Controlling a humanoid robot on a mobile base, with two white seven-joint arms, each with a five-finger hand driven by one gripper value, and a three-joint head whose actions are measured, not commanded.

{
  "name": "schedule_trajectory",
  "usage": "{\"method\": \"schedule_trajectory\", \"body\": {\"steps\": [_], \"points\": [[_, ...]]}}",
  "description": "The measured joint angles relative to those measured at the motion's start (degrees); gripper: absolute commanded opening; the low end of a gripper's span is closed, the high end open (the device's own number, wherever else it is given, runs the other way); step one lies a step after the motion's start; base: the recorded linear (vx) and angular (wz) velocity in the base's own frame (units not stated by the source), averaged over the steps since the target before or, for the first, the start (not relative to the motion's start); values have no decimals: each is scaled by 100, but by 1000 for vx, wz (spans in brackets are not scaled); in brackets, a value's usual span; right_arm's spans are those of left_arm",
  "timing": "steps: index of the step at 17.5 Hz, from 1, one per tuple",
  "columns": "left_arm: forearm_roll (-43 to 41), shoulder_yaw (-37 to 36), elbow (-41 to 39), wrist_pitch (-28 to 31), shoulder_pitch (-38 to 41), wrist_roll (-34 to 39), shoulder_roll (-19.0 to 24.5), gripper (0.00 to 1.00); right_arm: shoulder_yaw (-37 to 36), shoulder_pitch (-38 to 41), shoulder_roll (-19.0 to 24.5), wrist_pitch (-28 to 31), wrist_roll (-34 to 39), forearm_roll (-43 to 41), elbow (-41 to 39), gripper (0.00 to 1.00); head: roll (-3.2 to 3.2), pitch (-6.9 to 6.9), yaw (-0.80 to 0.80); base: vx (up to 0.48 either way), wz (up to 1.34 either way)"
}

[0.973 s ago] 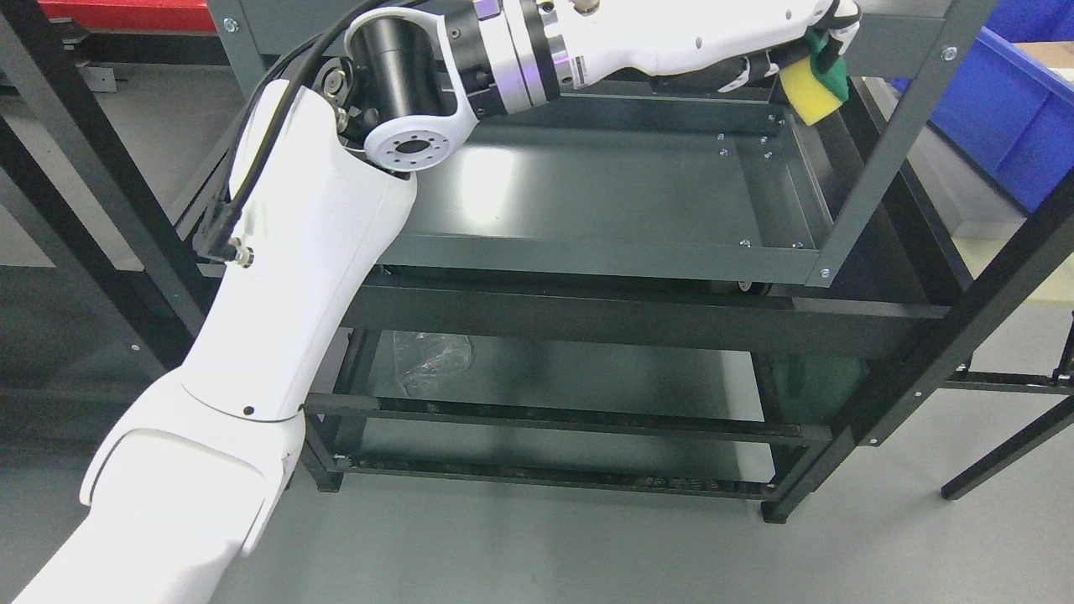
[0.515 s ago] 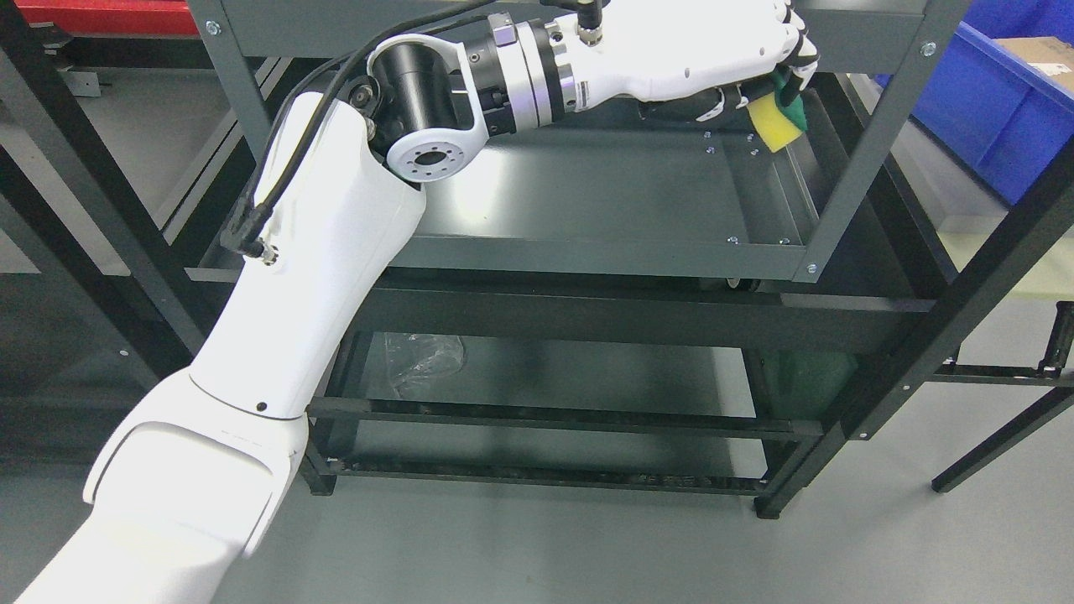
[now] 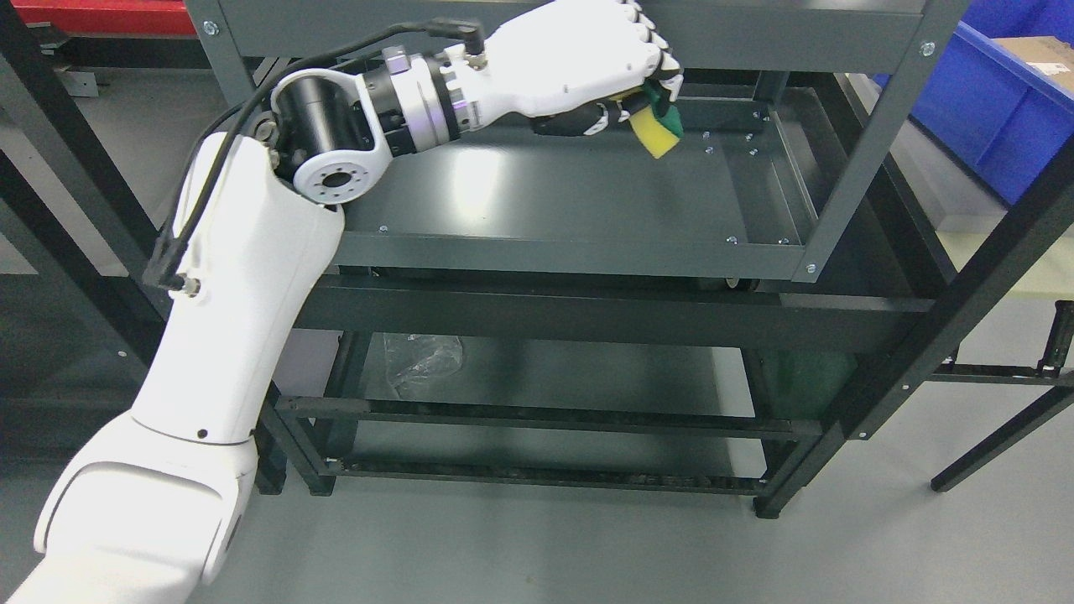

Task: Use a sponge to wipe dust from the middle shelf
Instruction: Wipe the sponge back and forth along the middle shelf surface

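My left hand (image 3: 646, 92) reaches in over the dark grey middle shelf (image 3: 570, 197) from the left, its fingers curled around a yellow sponge with a green scrub side (image 3: 656, 132). The sponge hangs from the hand with its yellow end pointing down toward the shelf's rear right part; whether it touches the surface I cannot tell. The white forearm and black elbow joint (image 3: 323, 117) stretch across the shelf's left side. My right arm does not show.
Grey uprights (image 3: 873, 143) frame the shelf on the right, and the top shelf's edge (image 3: 755, 25) sits just above the hand. A crumpled clear plastic bag (image 3: 424, 356) lies on the bottom shelf. A blue bin (image 3: 998, 92) stands at the right.
The left hand has carried the sponge leftward along the back of the shelf, from the far right corner toward the middle. The camera also shifted slightly.
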Motion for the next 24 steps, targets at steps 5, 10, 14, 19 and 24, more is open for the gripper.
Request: {"method": "schedule_trajectory", "body": {"steps": [5,10,14,19,24], "points": [[1139,586,-488,-5,641,-26,1061,1,0,1,0,0,-2,0,0,100,0,0,0,0,0],[2020,1216,-713,2,1209,-28,2092,1,0,0,0,-1,-2,0,0,100,0,0,0,0,0],[2516,1841,-794,7,1878,-27,2794,1,0,1,0,-1,-2,0,0,100,0,0,0,0,0],[2820,2287,-851,9,2220,-28,3271,1,0,1,0,-2,-2,0,0,100,0,0,0,0,0],[2882,1978,-889,15,1770,-28,3165,1,0,1,0,-2,-2,0,0,100,0,0,0,0,0]]}}
